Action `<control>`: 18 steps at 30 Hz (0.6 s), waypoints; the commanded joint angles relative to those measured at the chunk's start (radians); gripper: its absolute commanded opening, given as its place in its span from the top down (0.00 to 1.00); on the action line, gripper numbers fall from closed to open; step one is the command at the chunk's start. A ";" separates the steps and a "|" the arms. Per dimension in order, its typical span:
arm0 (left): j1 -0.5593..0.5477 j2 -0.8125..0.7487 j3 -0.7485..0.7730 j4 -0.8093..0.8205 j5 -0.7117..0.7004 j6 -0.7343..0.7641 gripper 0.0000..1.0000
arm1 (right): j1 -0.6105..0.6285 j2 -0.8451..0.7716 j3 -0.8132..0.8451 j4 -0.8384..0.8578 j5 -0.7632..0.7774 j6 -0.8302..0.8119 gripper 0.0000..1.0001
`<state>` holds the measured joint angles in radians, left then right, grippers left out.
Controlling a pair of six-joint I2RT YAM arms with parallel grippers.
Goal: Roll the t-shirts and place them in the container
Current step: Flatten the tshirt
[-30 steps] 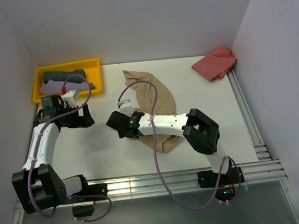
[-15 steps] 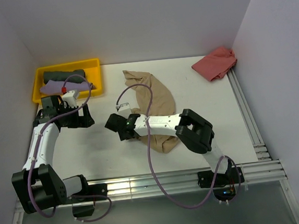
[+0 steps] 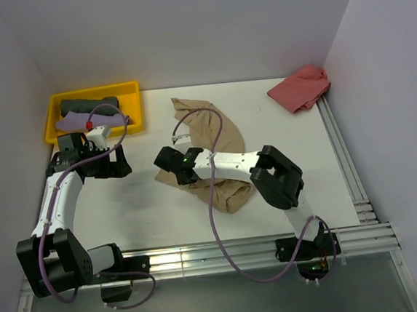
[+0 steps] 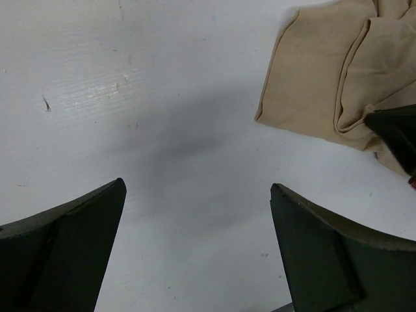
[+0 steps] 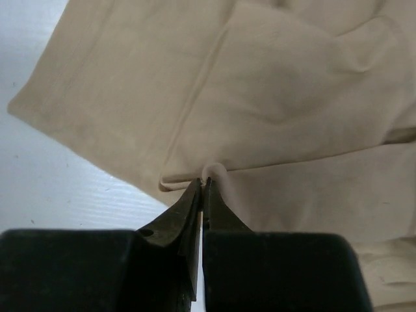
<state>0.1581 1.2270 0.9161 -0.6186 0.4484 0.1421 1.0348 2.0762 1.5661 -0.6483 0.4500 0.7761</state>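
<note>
The tan t-shirt (image 3: 203,131) reads as soft matt cloth, fine-knit and creased into smooth folds. Right against its near fold the right gripper (image 5: 203,185) shows dull, dark, hard-looking fingers (image 5: 175,218). Under the tan t-shirt the table (image 4: 130,97) is white with a faint sheen, finely grained and nicked by small scratches; off to the shirt's right the salmon t-shirt (image 3: 301,89) is the same matt, crumpled cloth, to its left the yellow tray (image 3: 137,107) has the glossy smoothness of plastic, and on its near side the rails (image 3: 181,259) gleam like bare metal.
</note>
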 commanded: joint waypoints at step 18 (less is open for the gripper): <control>0.001 -0.009 0.006 -0.032 0.047 0.050 0.01 | -0.560 -0.599 -0.333 -0.034 0.095 0.037 1.00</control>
<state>0.1581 1.2270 0.9161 -0.6487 0.4736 0.1642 0.5507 1.5253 1.2652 -0.6743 0.5205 0.8101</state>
